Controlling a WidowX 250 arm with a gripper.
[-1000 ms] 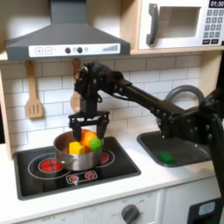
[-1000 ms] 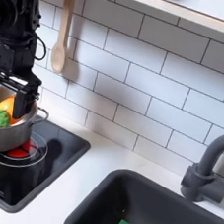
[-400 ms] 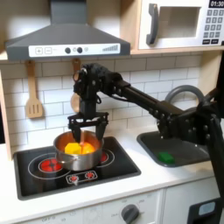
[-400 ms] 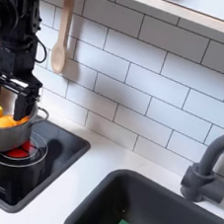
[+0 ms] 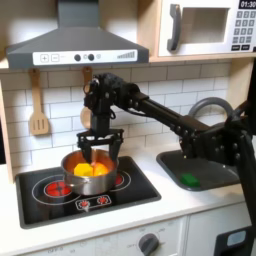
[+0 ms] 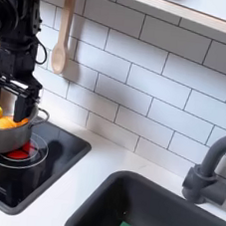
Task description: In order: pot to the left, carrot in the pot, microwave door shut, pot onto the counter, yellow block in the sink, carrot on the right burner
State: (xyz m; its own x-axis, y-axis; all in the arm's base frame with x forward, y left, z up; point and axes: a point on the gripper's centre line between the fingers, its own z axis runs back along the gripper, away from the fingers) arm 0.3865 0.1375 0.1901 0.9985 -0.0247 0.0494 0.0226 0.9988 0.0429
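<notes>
Gripper [image 5: 96, 157] apparently down in pot [image 5: 74, 181] over carrot [image 5: 88, 171].

Yellow and orange pieces are seen in the shiny round steel pot [image 5: 85, 176] [image 6: 4, 133] on the black glass cooktop [image 5: 45, 200] [image 6: 38, 171] with red burner rings.

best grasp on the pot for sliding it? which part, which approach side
Probably the pot's rim, from straight above. It sits upright on the cooktop with its opening up. The gripper is already down in it; for this grasp, one jaw goes inside the wall, one outside. The yellow-orange pieces fill the middle, so take the wall at the first exterior view's right edge. The side handles look too small.
</notes>
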